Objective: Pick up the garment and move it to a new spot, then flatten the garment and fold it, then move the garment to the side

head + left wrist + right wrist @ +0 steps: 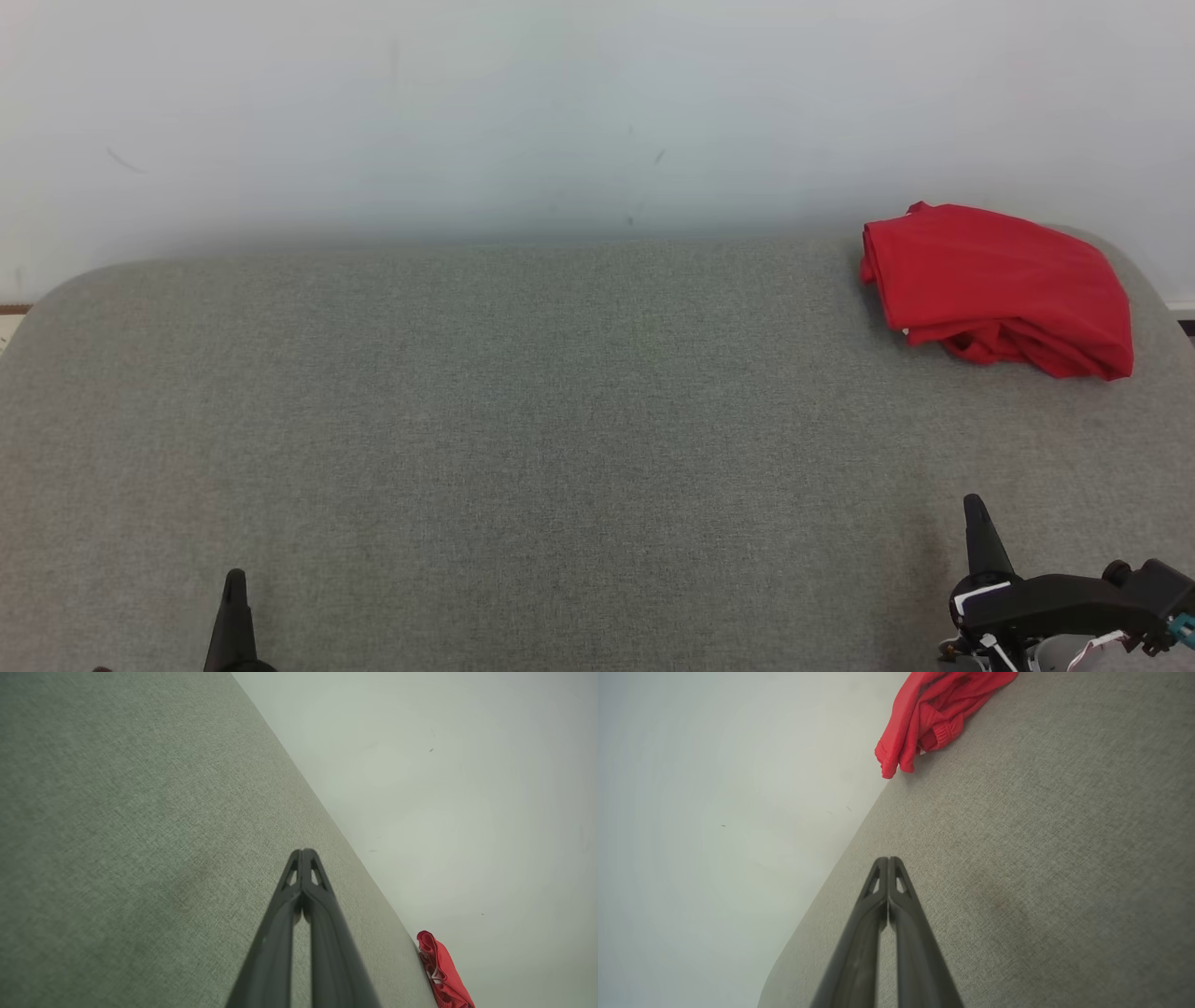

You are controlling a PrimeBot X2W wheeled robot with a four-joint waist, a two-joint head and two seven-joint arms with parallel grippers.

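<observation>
Grey woven fabric covers the work surface (560, 420), a wide pad with rounded far corners set against a plain pale backdrop (560, 112). At the near left, the left gripper (233, 581) hangs just above the pad with its two dark fingers pressed together, tips meeting, holding nothing. The middle of the pad is bare cloth. At the near right, the right gripper (973, 509) stands in the same condition: fingers closed tip to tip, nothing between them. The garment (999, 285), red and loosely bundled, lies at the far right corner, well apart from both grippers and close to the pad's far edge and rounded corner, with gathered hems spilling from its near side. Hazards from this position, as a judgement: an approach with the jaws closed pushes the bundle instead of gripping it, and a push toward the far edge is likely to tip it off the pad. A pinch on the top layer alone is likely to let the lower folds trail and unfurl. The woven cover probably grips thin cloth, so dragging may bunch the garment rather than slide it. The pad reads as even and flat; the backdrop carries a few faint dark marks.
</observation>
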